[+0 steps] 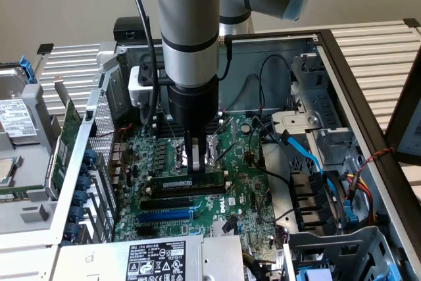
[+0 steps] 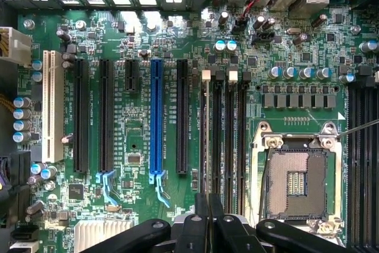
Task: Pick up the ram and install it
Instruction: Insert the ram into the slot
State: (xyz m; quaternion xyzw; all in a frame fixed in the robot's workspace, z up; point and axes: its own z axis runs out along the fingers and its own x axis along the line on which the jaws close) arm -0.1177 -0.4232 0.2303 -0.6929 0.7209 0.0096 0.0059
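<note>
**Ram gripped at the memory slots**

The ram (image 1: 179,180) (image 2: 205,140) stands on edge near the middle of the motherboard (image 1: 245,185) (image 2: 137,146). It runs along the bank of memory slots (image 2: 231,140) and sits at the slot farthest from the CPU socket (image 1: 218,147) (image 2: 296,183). Its white label strip shows in the exterior view. I cannot tell whether it is fully seated.

The end effector (image 1: 195,162) (image 2: 208,220) comes straight down on the ram at about mid-length. Its fingers are together, clamped on the thin top edge.

On the ram's other side, away from the socket, lies a long black expansion slot (image 1: 172,201) (image 2: 182,117), then a blue slot (image 1: 168,216) (image 2: 156,117). Both run parallel to the ram.

The motherboard lies flat inside an open case (image 1: 342,64) on a slatted bench (image 1: 378,47). A labelled power supply (image 1: 154,258) sits along the case's near edge. Blue cables (image 1: 308,157) run along the side at the exterior view's right. A green card (image 1: 64,146) stands at the edge on the exterior view's left.
</note>
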